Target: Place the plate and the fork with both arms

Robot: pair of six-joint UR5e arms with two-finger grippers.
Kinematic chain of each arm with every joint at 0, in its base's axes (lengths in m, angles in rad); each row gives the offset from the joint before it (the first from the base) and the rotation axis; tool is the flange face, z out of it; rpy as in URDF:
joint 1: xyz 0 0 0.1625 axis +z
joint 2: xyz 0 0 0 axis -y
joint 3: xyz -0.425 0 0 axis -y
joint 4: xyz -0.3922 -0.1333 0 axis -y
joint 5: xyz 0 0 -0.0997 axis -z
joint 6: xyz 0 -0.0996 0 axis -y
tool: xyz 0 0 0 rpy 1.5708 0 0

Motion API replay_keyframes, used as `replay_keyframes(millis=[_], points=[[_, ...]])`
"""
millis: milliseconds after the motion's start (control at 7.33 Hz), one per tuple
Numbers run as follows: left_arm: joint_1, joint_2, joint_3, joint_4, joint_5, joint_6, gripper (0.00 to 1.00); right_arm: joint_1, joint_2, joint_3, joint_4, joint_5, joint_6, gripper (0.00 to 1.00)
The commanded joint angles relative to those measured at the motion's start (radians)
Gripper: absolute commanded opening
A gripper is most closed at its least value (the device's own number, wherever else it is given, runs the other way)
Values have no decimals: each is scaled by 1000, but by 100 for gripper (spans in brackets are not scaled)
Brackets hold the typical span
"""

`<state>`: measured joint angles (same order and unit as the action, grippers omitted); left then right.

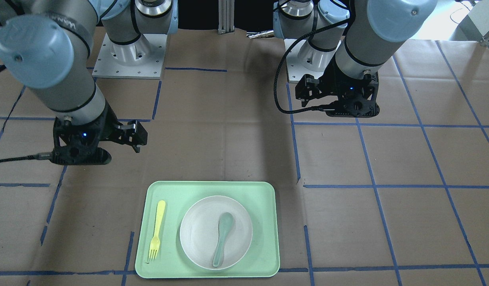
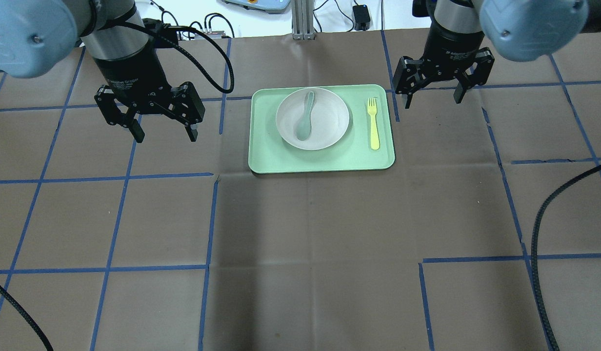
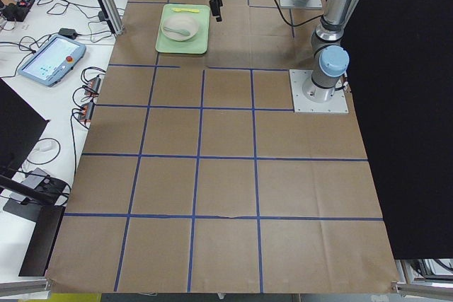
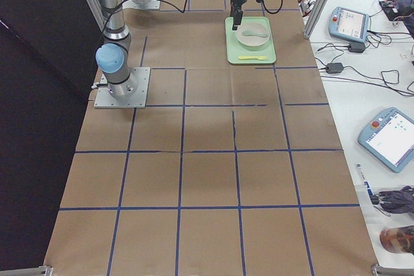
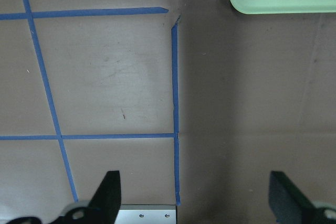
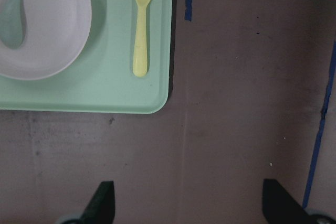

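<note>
a light-green tray (image 2: 320, 163) sits by the far edge of the table (image 2: 300, 243), midway along it. on the tray rests the off-white plate (image 2: 330, 122) with a grey-green spoon (image 2: 305, 122) inside; the pale-yellow fork (image 2: 373, 124) lies flat to the plate's right. the left arm (image 2: 120, 48) reaches forward, its left gripper (image 2: 166, 136) pointing down, fingers apart, left of the tray. the right arm (image 2: 456, 24) mirrors it, with the right gripper (image 2: 434, 101) spread just off the tray's right edge.

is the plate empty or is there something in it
Not empty: a grey-green spoon lies inside the plate, which sits on the green tray. The fork lies beside it on the tray, outside the plate.
</note>
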<state>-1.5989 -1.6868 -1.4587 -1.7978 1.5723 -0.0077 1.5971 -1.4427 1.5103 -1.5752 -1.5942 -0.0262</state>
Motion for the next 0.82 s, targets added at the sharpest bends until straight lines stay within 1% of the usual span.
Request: replay_keyframes(millis=[0, 136, 682], points=[[0, -1, 0, 0, 0, 0, 100, -20, -148, 129, 1, 11, -20, 100], [0, 1, -2, -2, 0, 0, 100, -22, -169, 158, -12, 13, -35, 100], [0, -1, -2, 0, 0, 0, 100, -20, -173, 153, -12, 8, -23, 100]])
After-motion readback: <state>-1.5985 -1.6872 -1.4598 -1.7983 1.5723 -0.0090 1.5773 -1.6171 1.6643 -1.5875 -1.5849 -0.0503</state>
